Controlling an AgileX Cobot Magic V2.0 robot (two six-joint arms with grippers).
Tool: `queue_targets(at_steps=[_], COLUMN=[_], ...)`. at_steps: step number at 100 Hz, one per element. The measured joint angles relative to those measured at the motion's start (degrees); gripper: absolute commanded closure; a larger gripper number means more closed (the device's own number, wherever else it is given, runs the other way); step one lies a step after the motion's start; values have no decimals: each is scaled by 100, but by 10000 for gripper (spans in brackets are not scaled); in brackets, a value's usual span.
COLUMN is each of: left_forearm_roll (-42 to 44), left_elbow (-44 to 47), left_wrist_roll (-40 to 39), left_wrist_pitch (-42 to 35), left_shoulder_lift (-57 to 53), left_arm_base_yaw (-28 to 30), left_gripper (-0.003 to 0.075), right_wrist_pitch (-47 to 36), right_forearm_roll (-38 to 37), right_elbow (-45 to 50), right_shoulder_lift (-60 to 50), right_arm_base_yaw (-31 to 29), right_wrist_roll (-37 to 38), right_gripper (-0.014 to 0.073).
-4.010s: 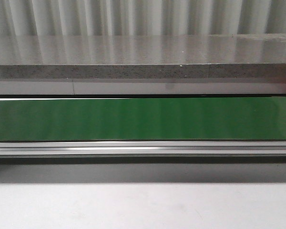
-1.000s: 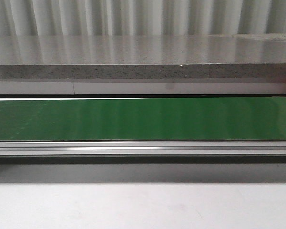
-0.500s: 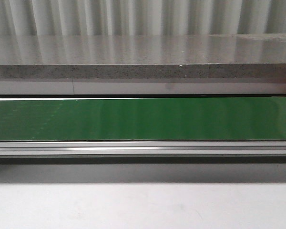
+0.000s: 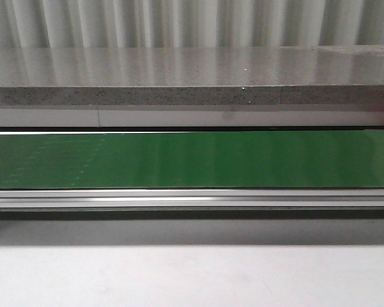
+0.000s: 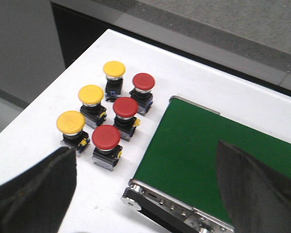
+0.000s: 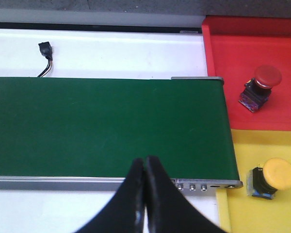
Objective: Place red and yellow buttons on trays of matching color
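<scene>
On the white surface [image 5: 48, 121] beside the end of the green conveyor belt [image 5: 203, 150], we've got six mushroom-head push buttons standing upright, caps up: three yellow-capped buttons [image 5: 90, 94] in one row, three red-capped buttons [image 5: 125, 107] in the row nearer the belt. At the belt's other end, a red button [image 6: 261, 86] stands upright on the red plastic tray [image 6: 223, 43] and a yellow button [image 6: 272, 177] stands upright on the yellow plastic tray [image 6: 233, 213]. Left gripper [image 5: 145, 194] jaws are wide apart; right gripper [image 6: 145, 194] jaws pressed together, empty. No readable writing anywhere.
</scene>
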Motion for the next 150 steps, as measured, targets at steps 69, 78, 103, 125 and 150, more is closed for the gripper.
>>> queue_targets(at_steps=[69,78,103,125,150], left_forearm_roll=[-409,-420,-420,-420,-420], left_elbow=[-291,-350,-532,-714,-725], left_wrist_roll=[-77,-77,-77,-77,-77], left_wrist_pitch=[-1388,-1511,-1698,-1788,-2050], left_shoulder_lift=[3155,3373,3930,4357,4808], left_arm_base_yaw=[1635,1658,1658,1658,1658], left_gripper=[153,153,153,153,153], right_wrist_pitch=[21,32,41,41,41], right_forearm_roll=[0,0,0,0,0], right_elbow=[0,0,0,0,0], right_shoulder_lift=[0,0,0,0,0], right_arm_base_yaw=[0,0,0,0,0], right_wrist_roll=[0,0,0,0,0], right_gripper=[660,660,660,660,660])
